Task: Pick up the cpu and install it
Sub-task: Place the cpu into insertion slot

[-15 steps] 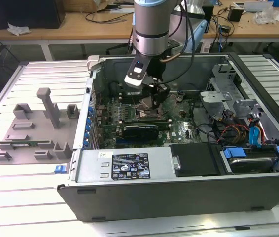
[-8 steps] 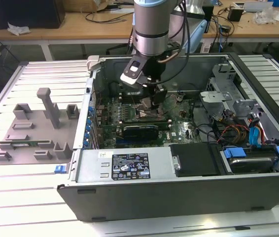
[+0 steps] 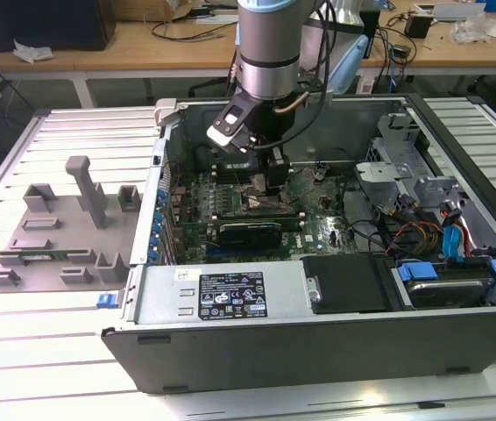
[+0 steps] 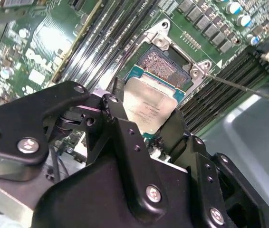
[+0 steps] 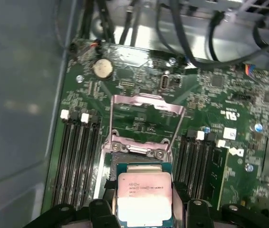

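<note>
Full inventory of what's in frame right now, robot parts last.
cpu: one, pale silver top, between the gripper fingers at the open socket.
socket: one, metal-framed, open, on the motherboard.
motherboard: one, green, inside the case.
coin cell: one, silver, on the motherboard.
case: one, grey, lid off, on the table.
fixture tray: one, grey, to the exterior view's left of the case.
table: one, white, slatted.
arm: one, grey, reaching down into the case.
gripper: one, black, closed on the cpu.

Pale silver cpu [image 5: 145, 195] — dark green motherboard [image 5: 210, 102]
</note>
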Controlling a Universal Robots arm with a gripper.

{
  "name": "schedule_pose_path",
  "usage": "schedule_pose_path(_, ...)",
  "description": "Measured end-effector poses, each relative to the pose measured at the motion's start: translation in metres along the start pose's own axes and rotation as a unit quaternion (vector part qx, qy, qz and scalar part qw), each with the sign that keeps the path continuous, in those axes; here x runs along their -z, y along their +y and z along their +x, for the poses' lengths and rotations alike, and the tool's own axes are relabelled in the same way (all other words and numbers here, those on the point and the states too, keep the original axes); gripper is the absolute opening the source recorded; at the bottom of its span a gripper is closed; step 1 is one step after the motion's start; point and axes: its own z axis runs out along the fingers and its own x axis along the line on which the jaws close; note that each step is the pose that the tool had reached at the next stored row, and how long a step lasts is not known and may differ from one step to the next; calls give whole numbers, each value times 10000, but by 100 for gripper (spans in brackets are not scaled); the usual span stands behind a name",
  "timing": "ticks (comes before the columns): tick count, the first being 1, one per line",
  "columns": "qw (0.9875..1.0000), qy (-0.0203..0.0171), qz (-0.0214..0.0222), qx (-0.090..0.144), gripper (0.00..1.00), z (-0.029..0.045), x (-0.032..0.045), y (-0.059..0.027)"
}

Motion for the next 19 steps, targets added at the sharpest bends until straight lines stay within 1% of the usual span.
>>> schedule_pose_path(2, 9999, -7, 0, -169, 55, 0, -2, 0)
schedule_pose_path(4, 9993, -14, -1, -363, 55, 0, -4, 0)
schedule_pose_path(5, 9987, -19, -2, -505, 55, 0, -5, 0)
schedule_pose_path(6, 9975, -27, -2, -705, 55, 0, -8, 0)
schedule_pose_path(7, 9973, -28, -2, -731, 55, 0, -7, 0)
schedule_pose_path(8, 9974, -27, -3, -724, 55, 0, -10, 0)
schedule_pose_path(10, 9979, -23, -9, -649, 55, 0, -21, -1)
schedule_pose_path(12, 9992, -16, -19, -408, 55, 0, -44, -2)
schedule_pose_path(13, 9993, -14, -21, -361, 55, 0, -50, -3)
schedule_pose_path(18, 9994, -15, -20, -354, 55, 0, -50, -4)
schedule_pose_path(19, 9994, -13, -21, -359, 55, 1, -62, -6)
